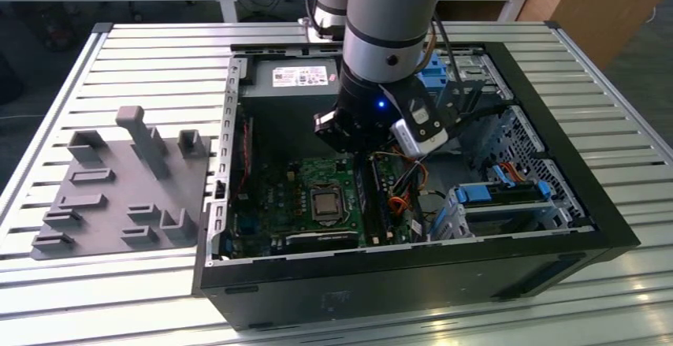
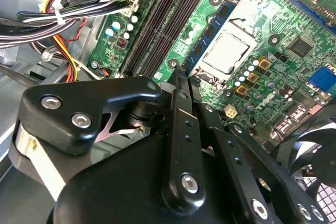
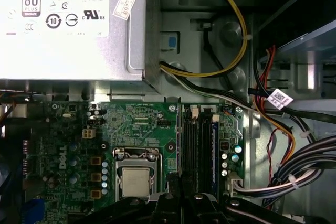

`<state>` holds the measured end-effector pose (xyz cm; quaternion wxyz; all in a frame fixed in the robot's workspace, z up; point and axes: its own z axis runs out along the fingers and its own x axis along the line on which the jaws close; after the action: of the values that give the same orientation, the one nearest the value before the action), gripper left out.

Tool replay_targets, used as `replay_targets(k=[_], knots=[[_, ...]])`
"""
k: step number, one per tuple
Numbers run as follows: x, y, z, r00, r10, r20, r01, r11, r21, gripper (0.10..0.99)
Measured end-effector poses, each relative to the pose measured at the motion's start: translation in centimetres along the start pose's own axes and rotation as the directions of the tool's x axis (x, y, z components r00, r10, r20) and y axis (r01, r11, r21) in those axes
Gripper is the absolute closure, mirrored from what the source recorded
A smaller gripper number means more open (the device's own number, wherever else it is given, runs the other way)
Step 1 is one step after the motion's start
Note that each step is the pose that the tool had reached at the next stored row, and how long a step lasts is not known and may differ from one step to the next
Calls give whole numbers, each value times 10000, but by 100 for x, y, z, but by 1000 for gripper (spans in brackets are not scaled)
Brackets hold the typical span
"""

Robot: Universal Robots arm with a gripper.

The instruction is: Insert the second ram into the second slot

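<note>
The arm hung low inside the open computer case (image 1: 589, 204) on the tabletop (image 1: 137, 54), and the gripper (image 2: 181, 74) carried a thin memory module on edge. In the second wrist view its jaws looked drawn together to a narrow tip just above the memory slots (image 2: 157, 24), beside the processor socket (image 2: 227, 51).

The thin blue strip at the fingertips I took for the second ram (image 3: 214, 145); another stood on edge in a slot near the bundled cables (image 3: 310, 171) in the first wrist view. Whether it was fully seated I could not tell.

Such a strip was probably light and stiff but thin and fragile. It would likely be best held flat-sided along its upper edge, clear of the chips and contact row, and pushed evenly at both ends, since a tilt could jam it.
</note>
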<state>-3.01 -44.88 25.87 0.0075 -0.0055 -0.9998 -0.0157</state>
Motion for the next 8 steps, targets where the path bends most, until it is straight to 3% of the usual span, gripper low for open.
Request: replay_targets(k=[8], knots=[[0, -1, 18, 10000, 0, 0, 0, 10000, -1, 953]])
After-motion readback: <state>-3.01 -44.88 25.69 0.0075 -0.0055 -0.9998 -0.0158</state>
